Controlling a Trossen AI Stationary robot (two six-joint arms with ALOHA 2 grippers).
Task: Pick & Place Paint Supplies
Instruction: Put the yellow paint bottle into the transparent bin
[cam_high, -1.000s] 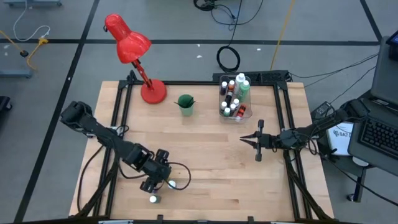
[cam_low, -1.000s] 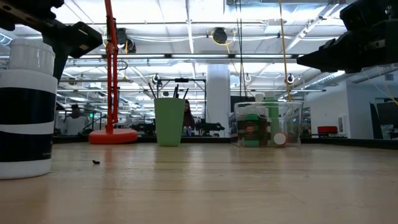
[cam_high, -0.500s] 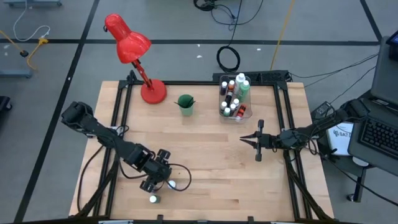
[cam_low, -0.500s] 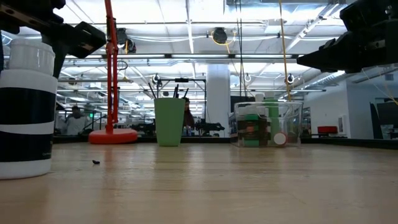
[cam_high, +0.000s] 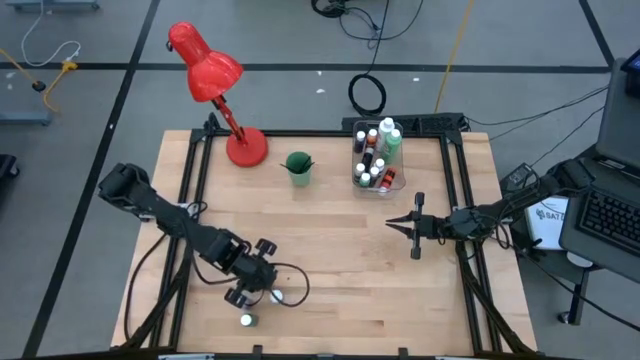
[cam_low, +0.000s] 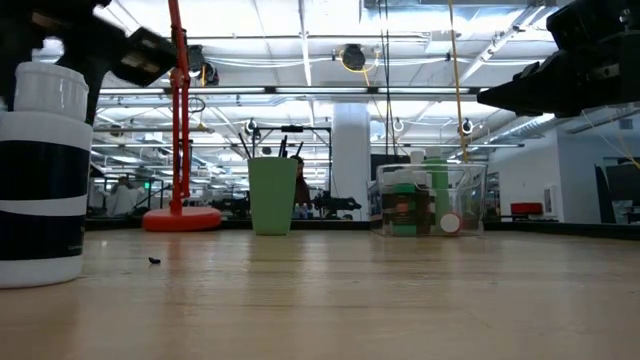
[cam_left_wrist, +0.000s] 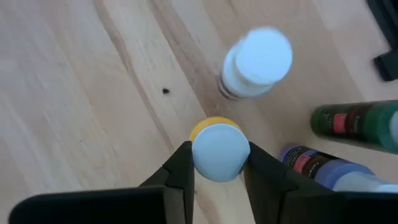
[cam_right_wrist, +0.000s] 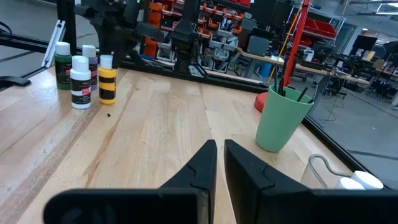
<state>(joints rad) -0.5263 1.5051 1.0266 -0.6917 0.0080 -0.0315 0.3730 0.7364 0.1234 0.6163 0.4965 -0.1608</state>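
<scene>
The left gripper (cam_left_wrist: 217, 163) stood near the wooden bench's (cam_high: 340, 250) front edge, jaws clamped on a small yellow white-capped paint bottle (cam_left_wrist: 219, 151); three bottles crowded beside it. The right gripper (cam_high: 392, 222), jaws together, waited over open bench.

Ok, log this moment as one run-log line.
left gripper: closing around yellow paint bottle | right gripper: shut, empty, waiting mid-table | clear bin: holds bottles

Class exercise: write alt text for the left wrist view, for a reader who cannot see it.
The left end effector closes around the white cap of a yellow paint bottle standing on the wooden table. Nearby stand a white-capped bottle, a green bottle and a blue bottle.
</scene>
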